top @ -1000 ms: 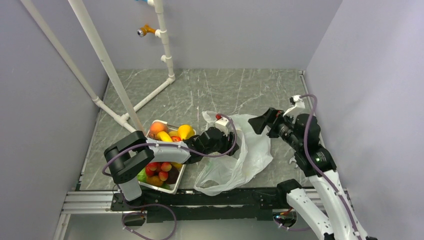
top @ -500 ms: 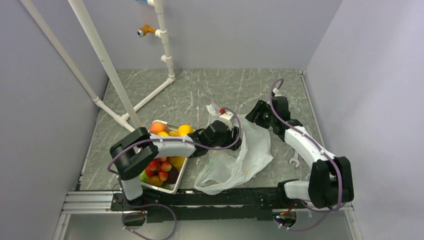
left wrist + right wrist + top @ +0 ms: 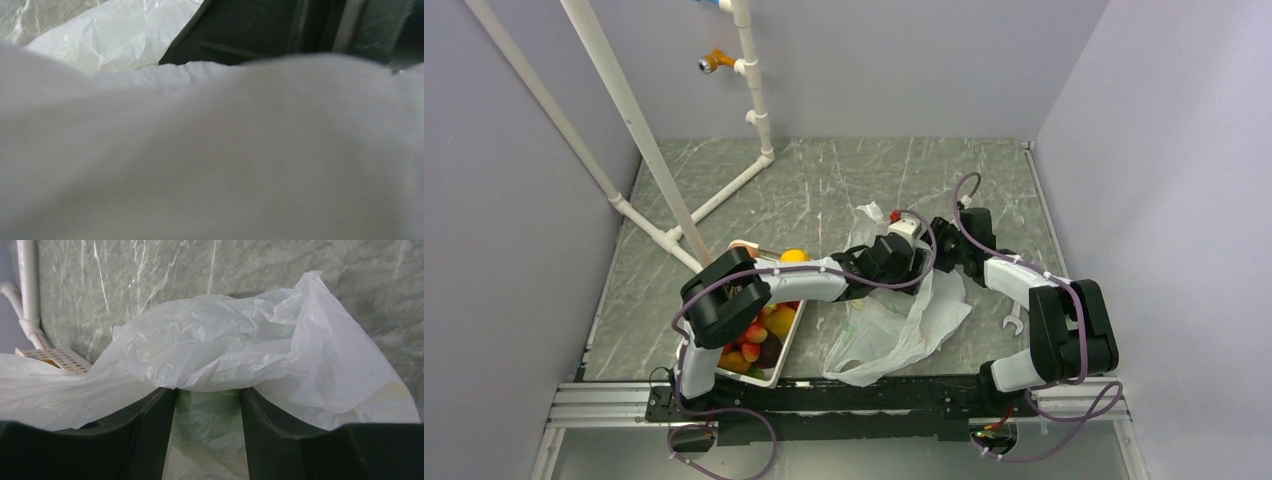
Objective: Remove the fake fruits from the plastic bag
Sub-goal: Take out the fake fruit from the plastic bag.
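The plastic bag (image 3: 894, 320) lies crumpled on the table in front of both grippers. My left gripper (image 3: 902, 262) reaches into its upper part. The left wrist view is filled by white bag film (image 3: 200, 150), so its fingers are hidden. My right gripper (image 3: 939, 258) meets it from the right. In the right wrist view it (image 3: 209, 390) is open, with bag film (image 3: 225, 350) draped over both fingertips. A greenish shape (image 3: 207, 410) shows through the film between them; I cannot tell what it is. No fake fruit shows plainly inside the bag.
A white mesh basket (image 3: 776, 372) left of the bag holds red strawberry-like fruits (image 3: 749, 335) and a yellow-orange fruit (image 3: 794, 256); its rim shows in the right wrist view (image 3: 60, 357). A small wrench (image 3: 1012, 320) lies right of the bag. A white pipe frame (image 3: 724, 195) stands at the back left.
My right arm swung down and left until its gripper reached the bag. My left gripper pushed further right into the bag, and the bag's top shifted right.
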Motion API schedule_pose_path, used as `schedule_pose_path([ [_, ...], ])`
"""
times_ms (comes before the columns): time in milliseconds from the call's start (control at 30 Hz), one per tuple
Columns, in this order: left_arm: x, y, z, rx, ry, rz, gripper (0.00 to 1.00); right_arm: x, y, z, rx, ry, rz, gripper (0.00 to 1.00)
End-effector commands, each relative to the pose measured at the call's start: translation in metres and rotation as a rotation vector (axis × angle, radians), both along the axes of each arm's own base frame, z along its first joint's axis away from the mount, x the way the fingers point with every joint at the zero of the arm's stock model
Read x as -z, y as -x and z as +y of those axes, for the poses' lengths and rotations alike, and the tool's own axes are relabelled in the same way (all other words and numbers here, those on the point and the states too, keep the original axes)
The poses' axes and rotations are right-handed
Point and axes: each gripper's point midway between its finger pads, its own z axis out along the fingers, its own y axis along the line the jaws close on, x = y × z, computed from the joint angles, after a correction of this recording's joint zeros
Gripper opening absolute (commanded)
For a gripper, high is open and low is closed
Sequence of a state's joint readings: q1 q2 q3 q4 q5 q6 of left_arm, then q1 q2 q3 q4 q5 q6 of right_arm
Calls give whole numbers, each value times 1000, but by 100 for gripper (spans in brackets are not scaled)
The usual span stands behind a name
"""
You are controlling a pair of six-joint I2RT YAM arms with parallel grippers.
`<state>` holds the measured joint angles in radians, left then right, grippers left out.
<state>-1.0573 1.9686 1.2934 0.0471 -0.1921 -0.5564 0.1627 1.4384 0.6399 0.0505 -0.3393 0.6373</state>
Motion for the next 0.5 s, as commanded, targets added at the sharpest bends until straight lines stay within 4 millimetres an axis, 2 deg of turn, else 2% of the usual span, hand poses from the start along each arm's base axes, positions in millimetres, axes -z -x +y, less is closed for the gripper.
schedule_pose_path([
  [0,11,-3,13,-45,-96,-23,74,-3,7,12,-42,-76,-5,52],
  [133,18,-5,22,-63,-139,-34,77,0,9,10,-52,-73,-2,51],
  [233,19,-4,22,-52,-138,-38,77,-1,11,17,-84,-109,6,38],
  [367,11,2,19,-4,-82,-64,77,-8,12,24,-115,-152,18,34],
  [467,7,3,14,42,-53,-86,79,-9,17,32,-157,-188,57,25],
])
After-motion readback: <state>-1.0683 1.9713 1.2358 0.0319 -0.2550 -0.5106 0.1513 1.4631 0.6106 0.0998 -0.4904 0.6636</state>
